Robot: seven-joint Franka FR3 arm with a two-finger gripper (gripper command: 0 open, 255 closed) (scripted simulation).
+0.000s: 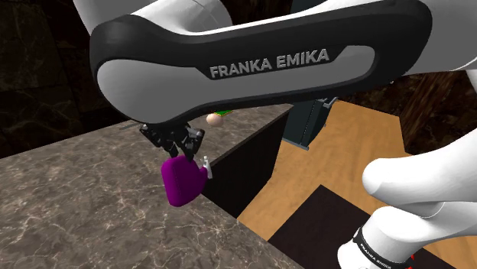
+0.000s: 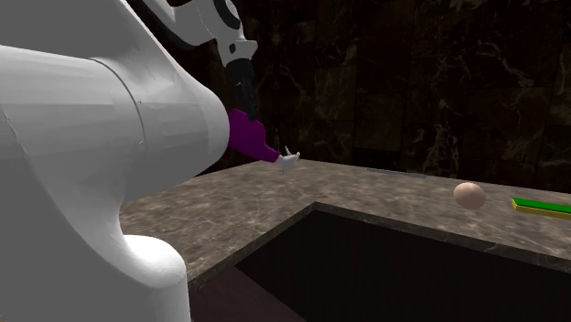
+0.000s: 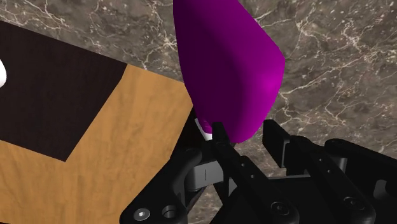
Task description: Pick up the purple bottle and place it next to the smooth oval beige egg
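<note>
A purple bottle (image 1: 183, 182) with a white spray nozzle (image 2: 288, 160) hangs tilted in the air above the marbled stone counter (image 1: 76, 199). My black gripper (image 1: 180, 145) is shut on the bottle's upper end. In the wrist view the purple bottle (image 3: 226, 63) juts out from between the fingers (image 3: 219, 137) of the gripper (image 3: 248, 135). The beige egg (image 1: 215, 118) lies on the counter beyond the bottle, partly hidden by my arm in the shoulder view. In the second exterior view the egg (image 2: 469, 194) sits far to the right of the bottle (image 2: 247, 135).
A flat green object (image 2: 542, 206) lies on the counter just past the egg. The counter (image 2: 366, 197) wraps around a dark recess (image 2: 393, 265) with a sharp edge. A wooden floor (image 1: 344, 160) lies below, beside my stand. Dark stone walls (image 2: 412, 82) back the counter.
</note>
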